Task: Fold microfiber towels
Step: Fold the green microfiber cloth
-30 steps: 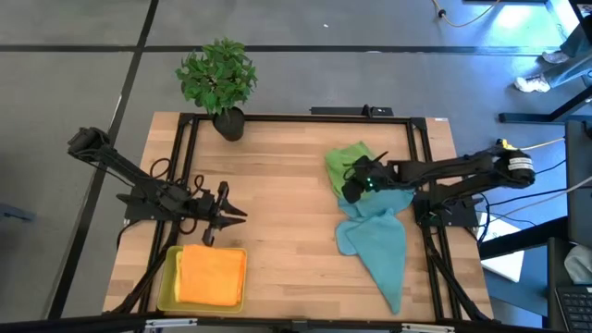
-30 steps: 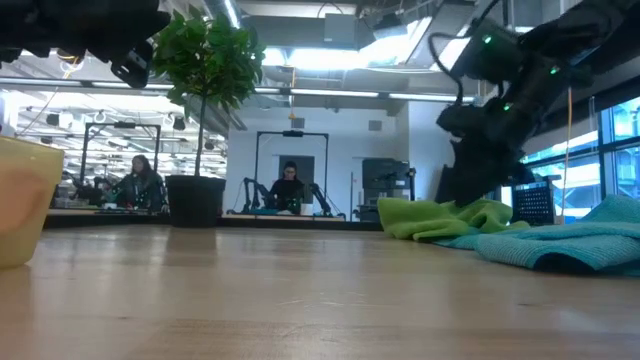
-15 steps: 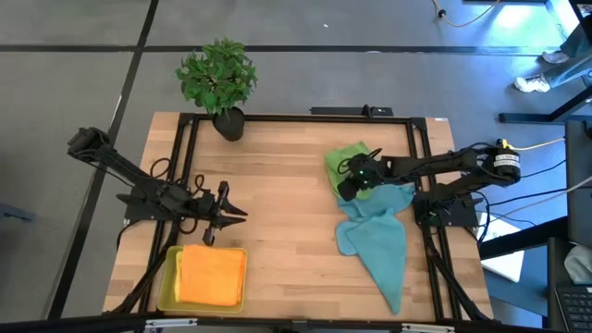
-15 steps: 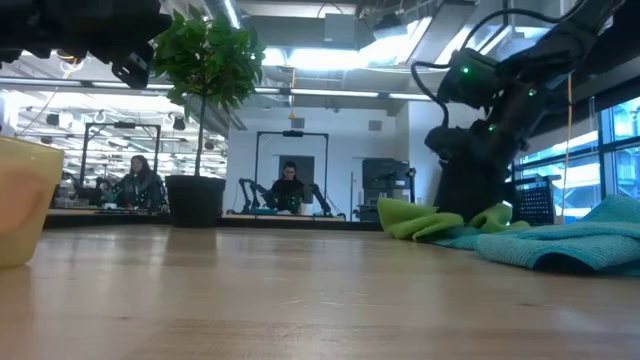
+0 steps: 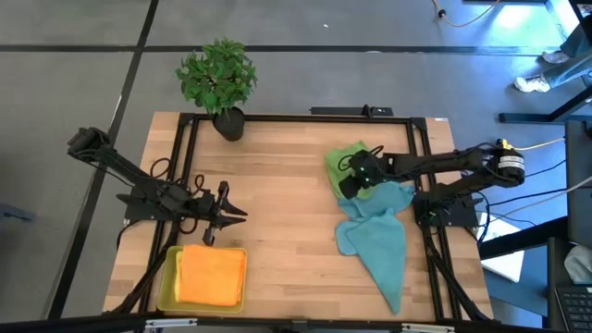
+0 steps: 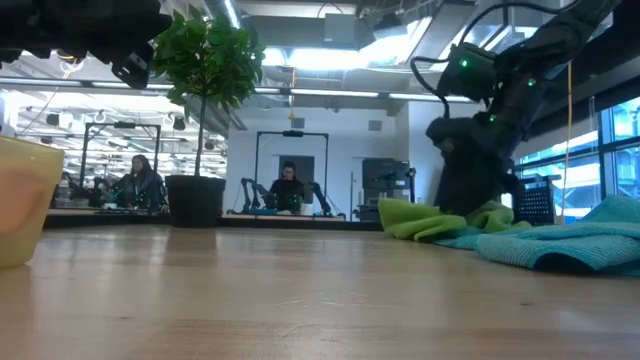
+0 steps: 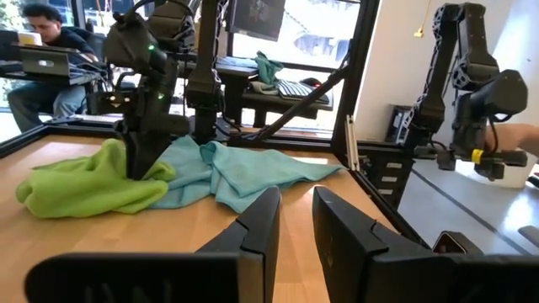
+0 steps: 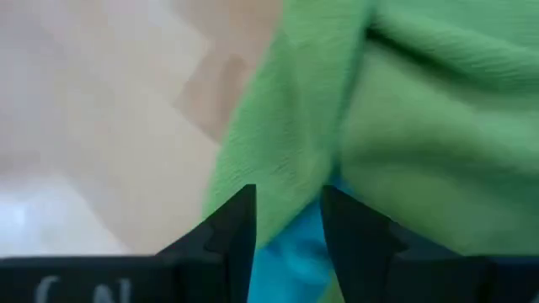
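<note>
A crumpled green towel (image 5: 340,159) lies at the far right of the table, its near edge resting on a teal towel (image 5: 379,245) that spreads toward the near edge. My right gripper (image 5: 348,188) is open and slants down over that overlap. In the right wrist view its fingers (image 8: 240,223) stand over the green towel's edge (image 8: 286,168), with teal cloth (image 8: 295,252) showing between them. My left gripper (image 5: 231,213) hovers at the table's left, slightly open and empty. A folded orange towel (image 5: 211,276) lies in a yellow tray (image 5: 166,282). My right gripper comes from above, slanting toward the table's left, at the green towel's near edge (image 7: 156,172) where it overlaps the teal one. The fingertips stand on either side of that edge. Whether they touch the cloth, I cannot tell.
A potted plant (image 5: 219,79) stands at the far left corner. A black frame (image 5: 296,117) runs along the table's far and side edges. Bare wood lies in the middle between the two arms. People sit at desks in the room beyond.
My right gripper has shifted a little toward the table's left and sunk closer onto the green towel, turning its wrist as it went. Both towels lie as before.
</note>
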You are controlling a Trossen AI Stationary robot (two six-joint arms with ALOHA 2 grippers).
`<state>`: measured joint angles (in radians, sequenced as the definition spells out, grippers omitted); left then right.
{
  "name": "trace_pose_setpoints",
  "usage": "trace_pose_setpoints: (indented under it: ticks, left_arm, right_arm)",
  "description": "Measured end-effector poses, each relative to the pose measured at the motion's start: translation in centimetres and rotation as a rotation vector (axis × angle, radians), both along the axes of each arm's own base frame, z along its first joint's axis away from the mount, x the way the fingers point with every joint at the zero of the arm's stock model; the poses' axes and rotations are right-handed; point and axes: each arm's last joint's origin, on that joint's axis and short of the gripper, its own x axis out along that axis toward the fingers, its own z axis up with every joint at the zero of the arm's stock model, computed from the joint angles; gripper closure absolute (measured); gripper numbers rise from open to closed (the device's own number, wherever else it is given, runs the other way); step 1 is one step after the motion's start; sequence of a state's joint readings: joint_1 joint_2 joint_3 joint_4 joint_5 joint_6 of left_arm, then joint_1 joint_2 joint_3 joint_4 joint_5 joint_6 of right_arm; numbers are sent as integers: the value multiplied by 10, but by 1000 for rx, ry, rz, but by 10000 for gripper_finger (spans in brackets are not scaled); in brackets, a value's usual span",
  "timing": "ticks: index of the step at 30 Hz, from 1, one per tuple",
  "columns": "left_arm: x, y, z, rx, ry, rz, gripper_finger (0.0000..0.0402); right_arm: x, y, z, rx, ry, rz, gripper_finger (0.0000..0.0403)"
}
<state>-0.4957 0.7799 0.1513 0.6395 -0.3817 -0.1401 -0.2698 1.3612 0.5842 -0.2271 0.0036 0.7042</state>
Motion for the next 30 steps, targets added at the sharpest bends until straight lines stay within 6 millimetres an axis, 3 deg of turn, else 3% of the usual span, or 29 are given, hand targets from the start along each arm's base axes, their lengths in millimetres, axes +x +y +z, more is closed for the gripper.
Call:
trace_pose_setpoints:
  ticks: [12,17,30]
  left_arm:
    - [0,0,0,-7,0,-3,335]
    - [0,0,1,-22,-5,-3,335]
    - [0,-1,2,-45,-19,-14,335]
  right_arm:
    - [12,-9,-18,120,-42,20,267]
    - [21,-11,-14,51,-139,112,272]
    - [40,-9,7,22,-251,260,396]
